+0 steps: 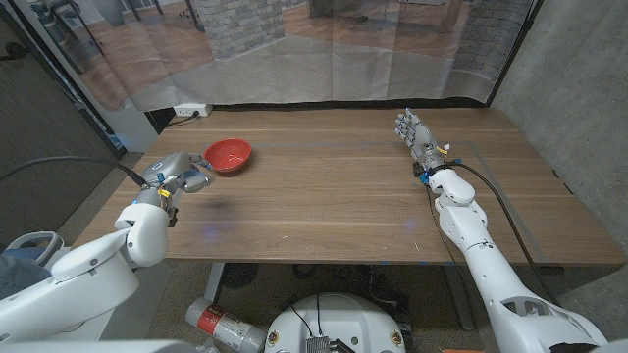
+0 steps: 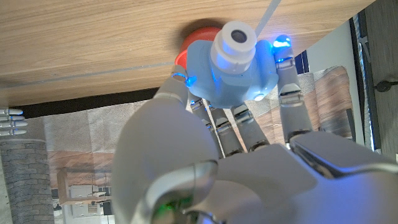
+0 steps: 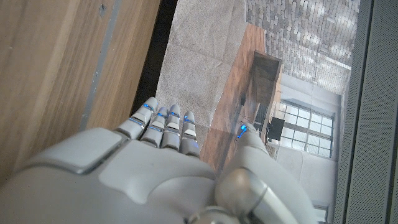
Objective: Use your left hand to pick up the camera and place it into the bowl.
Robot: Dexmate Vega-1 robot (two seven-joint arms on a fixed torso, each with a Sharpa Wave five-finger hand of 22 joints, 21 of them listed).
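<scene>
A wooden table stood before a clear plastic curtain, with a brick-faced wall and plank flooring showing through it, and a grey wall along the table's right side.

The left hand was near the table's left edge, its fingers wrapped around a small pale blue toy camera. In the left wrist view the camera sat at the fingertips, above the table surface, gripped from both sides. Its short white lens barrel faced back toward the wrist camera, away from the table top, and the camera's wider body lay crosswise to the fingers. No brand, label or writing could be read on it. In the head view the camera itself was hard to make out among the grey fingers.

Just beside the left hand, toward the far left corner of the table, stood a red bowl. In the left wrist view its red rim showed right behind the camera.

The right hand was well apart, toward the far right of the table, holding nothing, its fingers straight and close together, pointing toward the far edge.

A white power strip lay at the table's far left corner.
</scene>
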